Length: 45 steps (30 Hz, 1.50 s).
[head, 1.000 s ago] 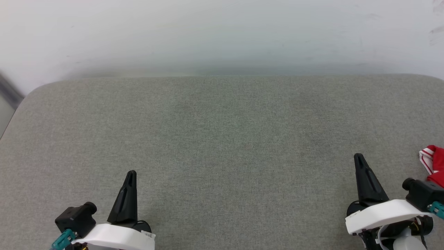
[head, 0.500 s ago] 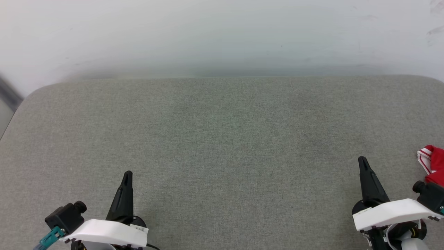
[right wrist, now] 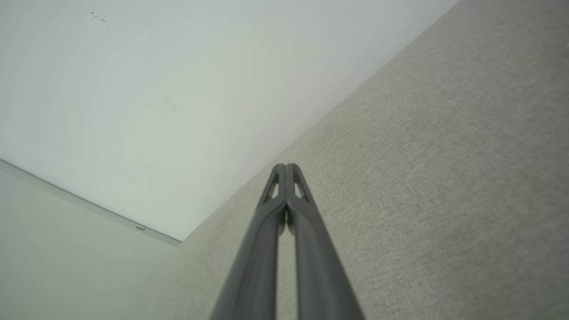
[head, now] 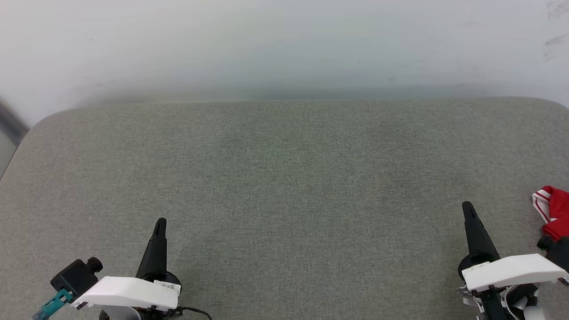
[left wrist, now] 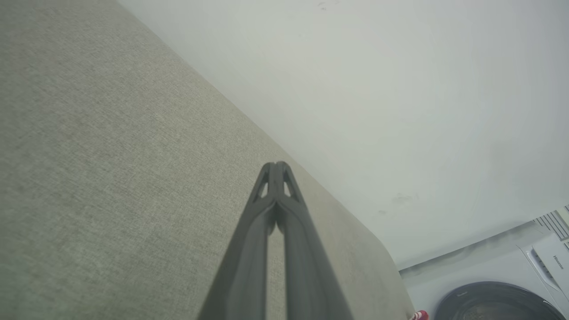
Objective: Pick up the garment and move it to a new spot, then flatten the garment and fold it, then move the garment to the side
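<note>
Both closed tight, left pincer (head: 160,221) and right pincer (head: 466,206) flank open cushion (head: 289,178); garment (head: 552,210) at far right.

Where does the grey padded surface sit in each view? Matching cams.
Head view: the grey padded surface spans the lower two thirds, below the white wall.
Left wrist view: the surface takes the left and bottom, wall at upper right.
Right wrist view: the surface takes the right and bottom, wall at upper left.
Shared landmark: the straight line where surface meets wall.
</note>
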Motion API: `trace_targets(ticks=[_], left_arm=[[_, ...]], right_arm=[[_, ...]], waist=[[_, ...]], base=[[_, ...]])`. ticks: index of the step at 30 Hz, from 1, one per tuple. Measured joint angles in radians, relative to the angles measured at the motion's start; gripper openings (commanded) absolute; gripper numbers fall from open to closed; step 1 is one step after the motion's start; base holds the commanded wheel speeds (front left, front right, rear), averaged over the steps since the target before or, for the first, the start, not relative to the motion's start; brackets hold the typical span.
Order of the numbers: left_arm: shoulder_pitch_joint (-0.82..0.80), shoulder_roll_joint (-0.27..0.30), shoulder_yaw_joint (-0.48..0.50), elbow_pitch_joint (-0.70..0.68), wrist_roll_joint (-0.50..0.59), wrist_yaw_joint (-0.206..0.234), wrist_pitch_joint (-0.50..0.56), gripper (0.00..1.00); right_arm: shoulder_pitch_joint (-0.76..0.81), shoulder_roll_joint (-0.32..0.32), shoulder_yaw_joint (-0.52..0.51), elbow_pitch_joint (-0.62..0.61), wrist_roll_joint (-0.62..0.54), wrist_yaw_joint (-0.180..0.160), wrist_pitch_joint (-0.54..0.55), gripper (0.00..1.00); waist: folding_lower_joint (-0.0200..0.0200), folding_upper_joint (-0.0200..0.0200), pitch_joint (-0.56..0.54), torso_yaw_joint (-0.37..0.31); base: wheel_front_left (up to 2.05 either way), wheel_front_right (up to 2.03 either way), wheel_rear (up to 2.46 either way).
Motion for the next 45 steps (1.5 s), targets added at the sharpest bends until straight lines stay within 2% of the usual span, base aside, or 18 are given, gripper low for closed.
trace_targets(ticks=[20,45], left_arm=[[-0.029,0.001,0.016,0.033,-0.227,0.000,0.058,0.00],[-0.055,0.000,0.041,0.069,-0.453,0.000,0.120,0.00]], right_arm=[[-0.005,0.000,-0.019,0.014,0.230,0.000,0.052,0.00],[-0.010,0.001,-0.038,0.029,0.466,0.000,0.106,0.00]], waist=[[0.0000,0.0000,-0.009,-0.006],[0.0000,0.0000,-0.019,-0.014]], base=[[0.00,0.00,0.00],[0.00,0.00,0.00]])
